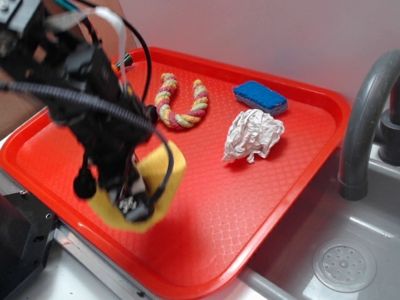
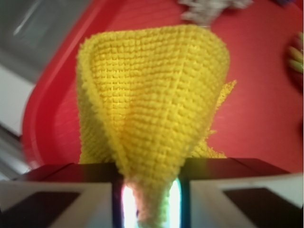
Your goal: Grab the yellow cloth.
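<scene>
The yellow cloth (image 1: 162,172) is a fuzzy, folded rag at the near left of the red tray (image 1: 262,206). My gripper (image 1: 134,206) is shut on its near end. In the wrist view the yellow cloth (image 2: 152,99) fans out wide above my gripper (image 2: 151,199), its narrow pinched end squeezed between the two jaws. Whether the cloth still touches the tray is unclear; the arm hides its left part in the exterior view.
On the tray lie a yellow-pink braided rope toy (image 1: 181,103), a blue sponge (image 1: 260,97) and a crumpled white paper wad (image 1: 253,135). A grey faucet (image 1: 362,119) and a sink with a drain (image 1: 344,265) are to the right.
</scene>
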`<state>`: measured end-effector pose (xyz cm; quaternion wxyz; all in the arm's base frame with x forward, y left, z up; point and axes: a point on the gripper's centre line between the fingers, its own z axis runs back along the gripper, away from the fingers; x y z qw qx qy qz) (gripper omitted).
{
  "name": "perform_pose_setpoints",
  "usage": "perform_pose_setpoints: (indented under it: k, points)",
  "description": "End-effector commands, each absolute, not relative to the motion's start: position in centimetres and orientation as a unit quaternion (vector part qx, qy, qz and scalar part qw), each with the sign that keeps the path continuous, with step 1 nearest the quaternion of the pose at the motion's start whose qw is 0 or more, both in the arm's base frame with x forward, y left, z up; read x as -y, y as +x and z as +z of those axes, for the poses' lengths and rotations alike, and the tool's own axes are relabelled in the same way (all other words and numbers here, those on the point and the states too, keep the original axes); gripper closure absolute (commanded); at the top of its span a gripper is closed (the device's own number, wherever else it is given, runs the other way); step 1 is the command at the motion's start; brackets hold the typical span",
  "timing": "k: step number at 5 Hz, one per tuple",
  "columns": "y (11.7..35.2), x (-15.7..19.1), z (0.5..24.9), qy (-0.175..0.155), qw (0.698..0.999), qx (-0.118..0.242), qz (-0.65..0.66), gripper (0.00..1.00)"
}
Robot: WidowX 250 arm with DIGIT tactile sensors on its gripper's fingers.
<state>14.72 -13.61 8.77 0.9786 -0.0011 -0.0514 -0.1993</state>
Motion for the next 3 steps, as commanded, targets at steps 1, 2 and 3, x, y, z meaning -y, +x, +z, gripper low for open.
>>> perform_pose_setpoints:
  k: [1, 2, 3]
  points:
    - [17.4, 4.2, 17.5, 0.084, 0.993, 0.071, 0.051, 1.00]
    - [15.9, -1.1, 20.0, 0.060, 0.981, 0.088, 0.162, 1.00]
    - [16.8, -1.8, 18.9, 0.062, 0.984, 0.084, 0.142, 1.00]
